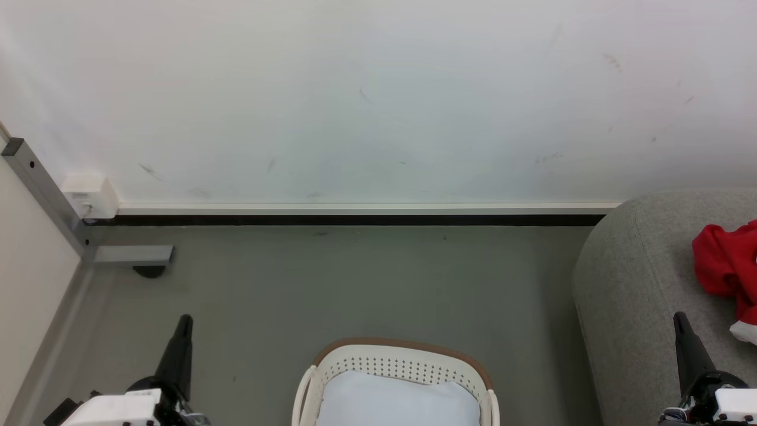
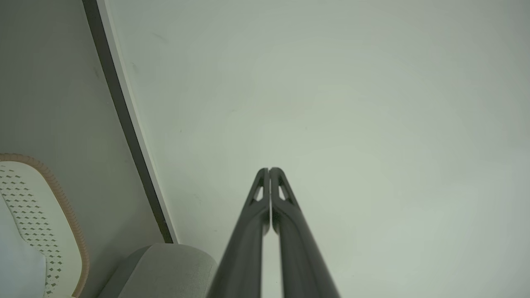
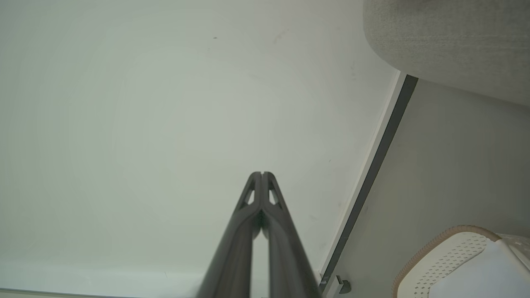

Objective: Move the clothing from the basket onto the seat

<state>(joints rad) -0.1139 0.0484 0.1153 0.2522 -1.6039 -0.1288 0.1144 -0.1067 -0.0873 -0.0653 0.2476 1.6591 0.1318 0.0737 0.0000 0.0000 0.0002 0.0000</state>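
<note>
Both your left gripper (image 2: pixel 269 169) and right gripper (image 3: pixel 261 174) are pressed together on nothing. The clothing (image 1: pixel 724 260) lies on the seat (image 1: pixel 639 284). Reaching into the basket (image 1: pixel 402 355) risks snagging the pale pad (image 1: pixel 396 402) by mistake.

Red clothing (image 1: pixel 724 260) — grey seat (image 1: pixel 639 296)

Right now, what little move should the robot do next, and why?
Probably tip the head down to see the whole basket. Red clothing already lies on the seat, the left gripper and right gripper are both shut and empty, and the basket's visible part holds just a pale pad. Its near end is cut off, so a check seems wise.
</note>
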